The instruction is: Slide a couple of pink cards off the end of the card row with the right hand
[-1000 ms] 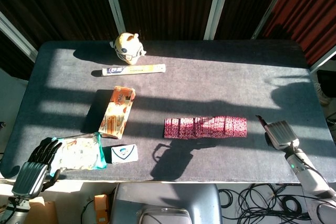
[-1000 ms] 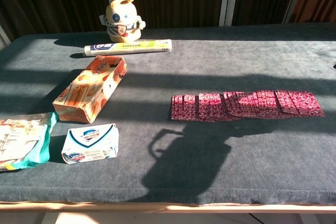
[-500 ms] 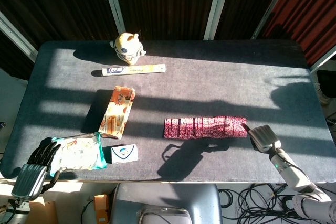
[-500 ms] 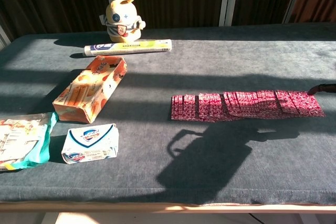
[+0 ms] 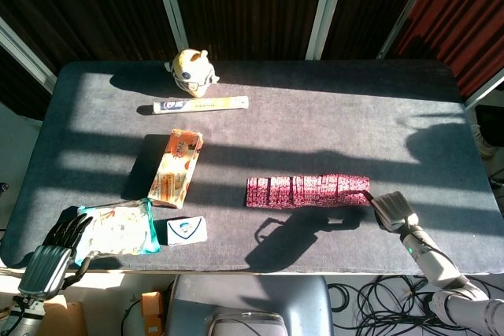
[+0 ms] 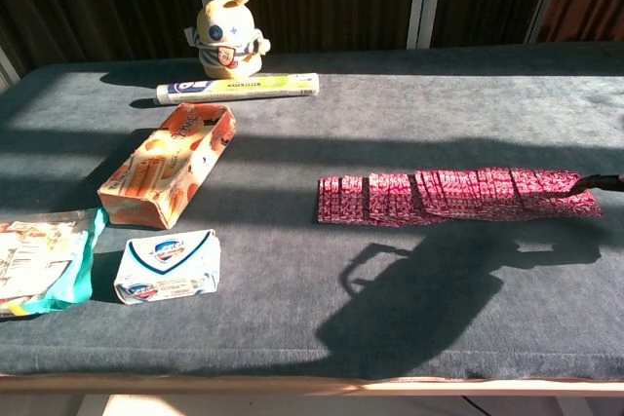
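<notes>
A row of overlapping pink patterned cards lies across the middle right of the dark table. My right hand sits just off the row's right end, with a dark fingertip touching the last cards at that end. Its other fingers are hidden under the back of the hand, and nothing shows in its grasp. My left hand hovers over the table's front left corner, fingers spread beside a plastic packet, holding nothing.
An open orange carton, a white and blue soap box and a plastic packet lie at the front left. A yellow plush toy and a long tube sit at the back. The table's front edge runs well in front of the row.
My right hand has moved left from beside the table's right edge to the row's right end, and its fingertip now touches the end cards. The left hand has stayed put.
</notes>
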Action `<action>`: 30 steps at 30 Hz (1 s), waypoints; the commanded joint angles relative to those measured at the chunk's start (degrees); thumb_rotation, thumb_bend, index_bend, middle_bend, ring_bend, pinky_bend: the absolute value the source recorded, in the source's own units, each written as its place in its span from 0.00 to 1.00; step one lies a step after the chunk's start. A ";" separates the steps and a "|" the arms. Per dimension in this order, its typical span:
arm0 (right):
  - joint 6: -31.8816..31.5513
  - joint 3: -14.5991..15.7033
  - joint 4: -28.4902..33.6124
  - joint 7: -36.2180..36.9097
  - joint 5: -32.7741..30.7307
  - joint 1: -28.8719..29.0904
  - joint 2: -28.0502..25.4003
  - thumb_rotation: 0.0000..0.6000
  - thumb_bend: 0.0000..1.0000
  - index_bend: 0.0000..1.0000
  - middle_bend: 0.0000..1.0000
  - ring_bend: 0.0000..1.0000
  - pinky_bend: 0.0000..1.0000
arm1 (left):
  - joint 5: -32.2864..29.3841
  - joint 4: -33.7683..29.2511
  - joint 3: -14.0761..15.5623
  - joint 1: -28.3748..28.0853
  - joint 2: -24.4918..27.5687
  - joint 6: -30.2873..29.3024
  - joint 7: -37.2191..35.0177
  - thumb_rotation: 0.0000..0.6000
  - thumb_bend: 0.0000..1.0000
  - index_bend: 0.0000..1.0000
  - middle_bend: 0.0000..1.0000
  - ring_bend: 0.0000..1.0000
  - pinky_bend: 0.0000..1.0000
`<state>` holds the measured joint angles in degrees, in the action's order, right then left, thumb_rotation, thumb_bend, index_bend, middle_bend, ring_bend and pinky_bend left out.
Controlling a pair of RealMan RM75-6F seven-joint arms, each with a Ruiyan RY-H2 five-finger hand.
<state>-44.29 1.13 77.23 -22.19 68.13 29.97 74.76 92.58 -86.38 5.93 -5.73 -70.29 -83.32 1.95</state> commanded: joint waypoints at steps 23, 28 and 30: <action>-3.28 5.28 -2.78 1.74 1.44 -5.88 -3.42 1.00 0.78 0.23 0.96 0.96 0.96 | -0.43 -0.74 -0.19 0.60 0.49 1.27 1.18 1.00 0.43 0.00 0.06 0.06 0.11; -4.70 5.67 -1.85 2.39 2.45 -6.82 -4.62 1.00 0.78 0.25 0.96 0.96 0.96 | -0.44 -0.84 -0.22 0.58 0.57 1.45 1.23 1.00 0.43 0.00 0.06 0.06 0.11; -7.38 5.27 -0.30 4.00 4.03 -7.59 -5.97 1.00 0.78 0.24 0.96 0.96 0.96 | -0.43 -0.88 -0.27 0.50 0.63 1.62 1.27 1.00 0.43 0.00 0.06 0.06 0.11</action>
<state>-49.56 6.64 75.63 -19.49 70.84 23.12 69.96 92.16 -87.25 5.67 -5.22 -69.67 -81.71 3.21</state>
